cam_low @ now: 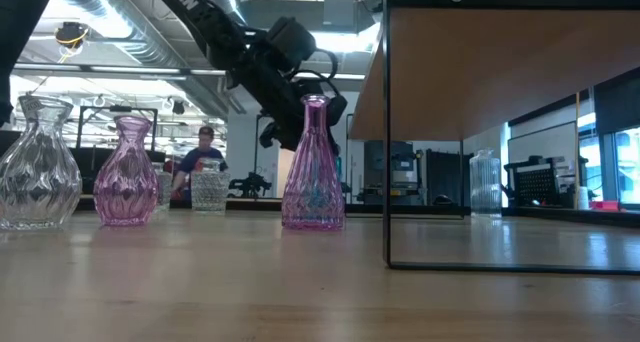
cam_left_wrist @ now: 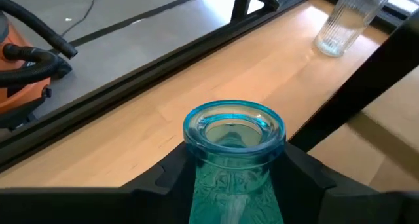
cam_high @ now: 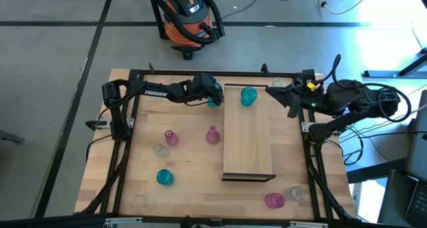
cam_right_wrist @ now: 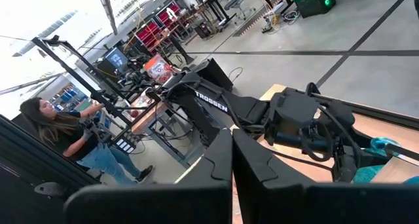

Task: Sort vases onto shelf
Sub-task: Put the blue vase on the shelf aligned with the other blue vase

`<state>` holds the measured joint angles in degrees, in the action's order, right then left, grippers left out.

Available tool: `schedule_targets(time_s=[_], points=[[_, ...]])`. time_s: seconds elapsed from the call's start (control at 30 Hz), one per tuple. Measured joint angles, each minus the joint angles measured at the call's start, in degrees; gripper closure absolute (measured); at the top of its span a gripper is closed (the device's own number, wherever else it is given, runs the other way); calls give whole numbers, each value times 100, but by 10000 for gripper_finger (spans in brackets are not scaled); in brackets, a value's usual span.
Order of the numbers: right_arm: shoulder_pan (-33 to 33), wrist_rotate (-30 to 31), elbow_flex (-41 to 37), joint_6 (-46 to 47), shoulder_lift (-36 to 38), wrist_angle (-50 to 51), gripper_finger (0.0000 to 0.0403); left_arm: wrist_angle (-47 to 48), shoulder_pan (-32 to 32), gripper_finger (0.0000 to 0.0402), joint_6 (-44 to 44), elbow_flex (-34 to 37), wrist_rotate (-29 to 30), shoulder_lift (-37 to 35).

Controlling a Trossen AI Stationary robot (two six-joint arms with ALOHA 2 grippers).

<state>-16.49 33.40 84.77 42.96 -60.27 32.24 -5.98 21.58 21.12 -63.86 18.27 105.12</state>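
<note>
A teal vase [cam_left_wrist: 234, 129] stands between the fingers of my left gripper [cam_left_wrist: 234, 178], which is shut on it. In the high view that gripper [cam_high: 212, 95] is at the far end of the table, just left of the shelf [cam_high: 248, 141]. Another teal vase [cam_high: 248, 96] stands on the shelf's far end. My right gripper [cam_high: 272, 90] waits shut and raised by the shelf's far right corner, with nothing in it [cam_right_wrist: 231, 152]. In the low view a pink vase [cam_low: 313, 167] hides the held one. My left gripper pinches the teal vase's neck [cam_left_wrist: 232, 165] just below the flared rim, one finger [cam_left_wrist: 167, 175] on each side. The fingers come slanting down from the table's left. The vase stands upright in the hold, and its base is out of sight.
Loose vases stand on the table left of the shelf: two pink [cam_high: 171, 138] [cam_high: 213, 135], one teal [cam_high: 164, 178], four clear [cam_high: 160, 150] [cam_high: 140, 200]. A pink [cam_high: 274, 200] and a clear one [cam_high: 297, 193] stand near right, and a clear one [cam_high: 277, 83] far right.
</note>
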Motion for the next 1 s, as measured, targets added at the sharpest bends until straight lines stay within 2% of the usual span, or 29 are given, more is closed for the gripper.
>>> schedule_targets(time_s=[0.17, 0.67, 1.0], points=[[0, -2, 0, 0, 0, 104, 402, 172, -10, 235, 149, -4, -12, -17], [0, -98, 0, 0, 0, 98, 402, 271, -79, 239, 131, -7, -91, -90], [0, -94, 0, 0, 0, 95, 402, 310, -148, 239, -84, -7, -142, -575]])
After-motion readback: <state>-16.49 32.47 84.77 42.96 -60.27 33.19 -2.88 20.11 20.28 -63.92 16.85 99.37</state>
